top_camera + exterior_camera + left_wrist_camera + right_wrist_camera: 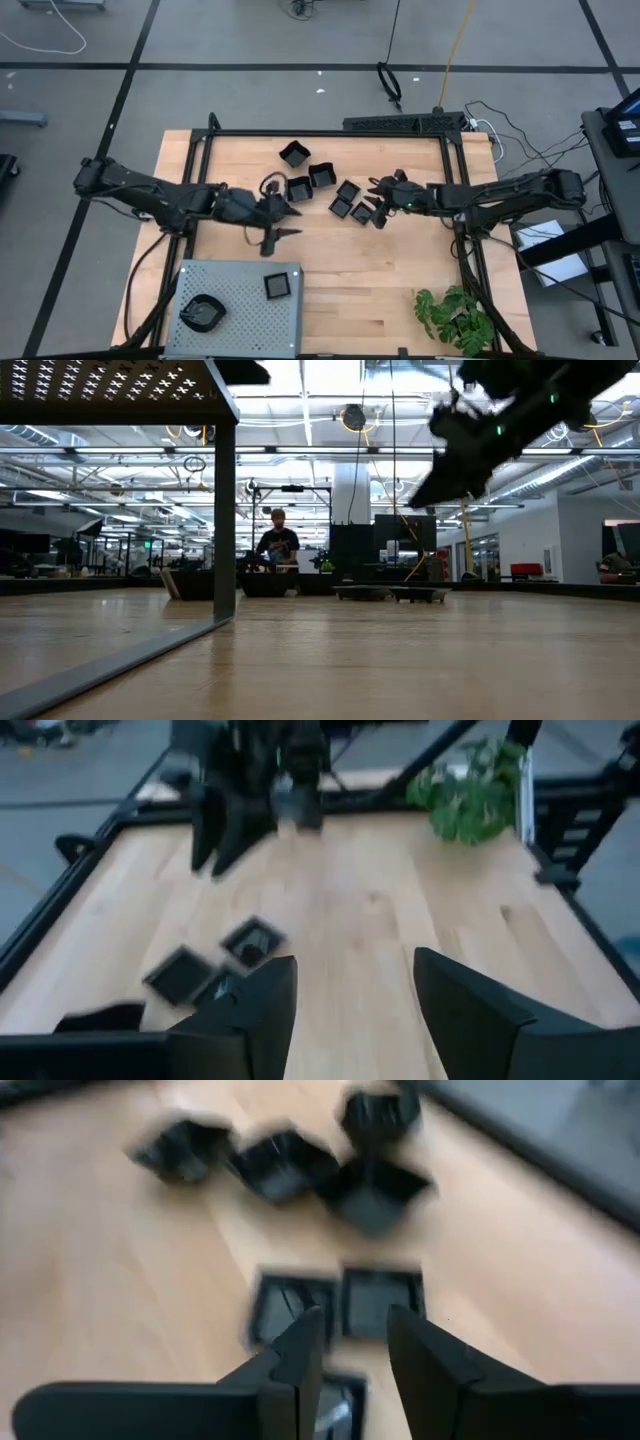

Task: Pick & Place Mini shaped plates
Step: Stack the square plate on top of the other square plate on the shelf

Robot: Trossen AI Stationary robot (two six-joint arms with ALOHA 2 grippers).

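Note:
Several glossy black mini shaped plates (322, 174) lie in a loose cluster on the wooden table's middle. Two more sit on the grey perforated tray (240, 320): a square one (280, 285) and a rounder one (203, 313). My right gripper (355, 1345) hangs open just above the cluster's right side, over two square plates (380, 1300), and is clear of the table in the low view (425, 490). My left gripper (355, 1000) stands open to the left of the cluster (290, 222), with only bare wood between its fingers.
A green plant (455, 315) stands at the table's near right corner. A black frame (330, 133) runs around the table's edges. A person (277, 545) sits in the room far behind the table. Bare wood lies between the tray and the plant.

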